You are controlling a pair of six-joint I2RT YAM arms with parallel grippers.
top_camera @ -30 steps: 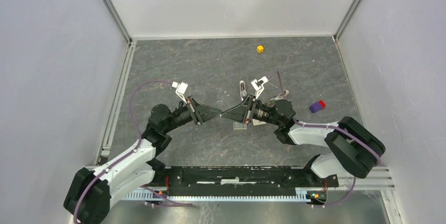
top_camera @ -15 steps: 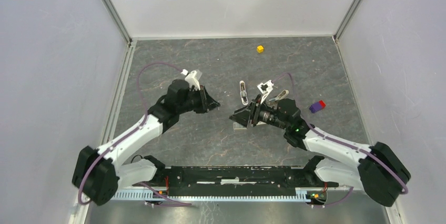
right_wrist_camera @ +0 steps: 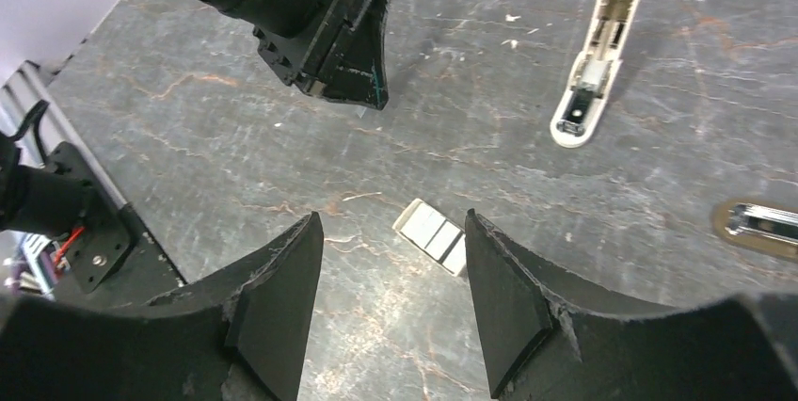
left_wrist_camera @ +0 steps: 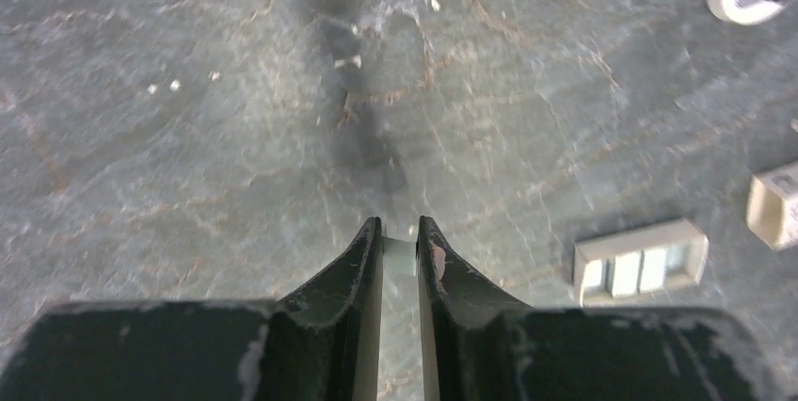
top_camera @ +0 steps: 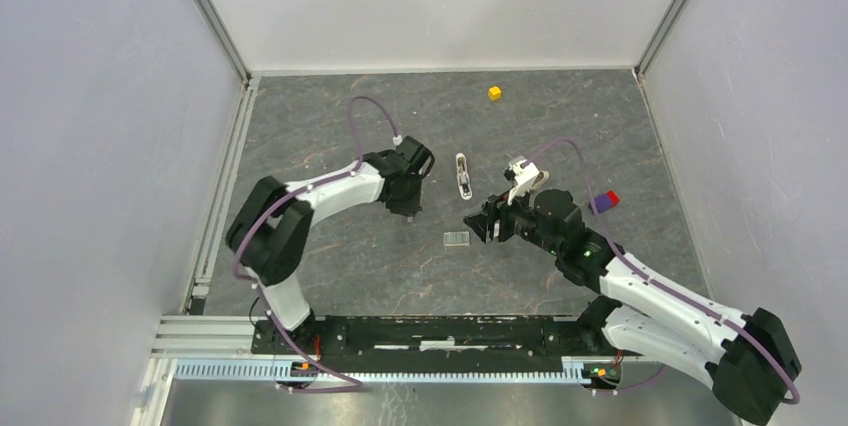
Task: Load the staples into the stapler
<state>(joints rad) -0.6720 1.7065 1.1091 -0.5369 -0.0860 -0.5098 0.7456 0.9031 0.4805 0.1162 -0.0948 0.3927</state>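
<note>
Roughly mid-table lies one block of staples (top_camera: 456, 238), flat on the grey marbled table (top_camera: 330, 116) and touched by neither arm. One stapler (top_camera: 462, 174) lies farther from the bases, well apart from the staples, lengthwise with its inner metal channel facing up; nothing holds it.

One yellow cube (top_camera: 494, 93) sits near the far edge. One purple-and-red block (top_camera: 603, 202) sits to the right, beyond the right arm. A pale little box (left_wrist_camera: 775, 205) shows at the edge of the left wrist view, cut off, just right of the staples. One brown-rimmed piece with metal inside (right_wrist_camera: 764, 224) is cut off at the edge of the right wrist view.

The right gripper (right_wrist_camera: 391, 232) has its jaws spread wide with nothing between them. The staples show on the table through the gap, just beyond the fingertips. Its arm stretches from the lower right base diagonally toward the middle, wrist tilted down and pointing left.

The left gripper (left_wrist_camera: 400, 232) points straight down at bare table, left of the stapler and the staples. Its jaws are drawn together to a thin slit. A pale sliver shows between the tips; what it is I cannot tell. Its arm folds sharply at the elbow, the forearm running rightward.
</note>
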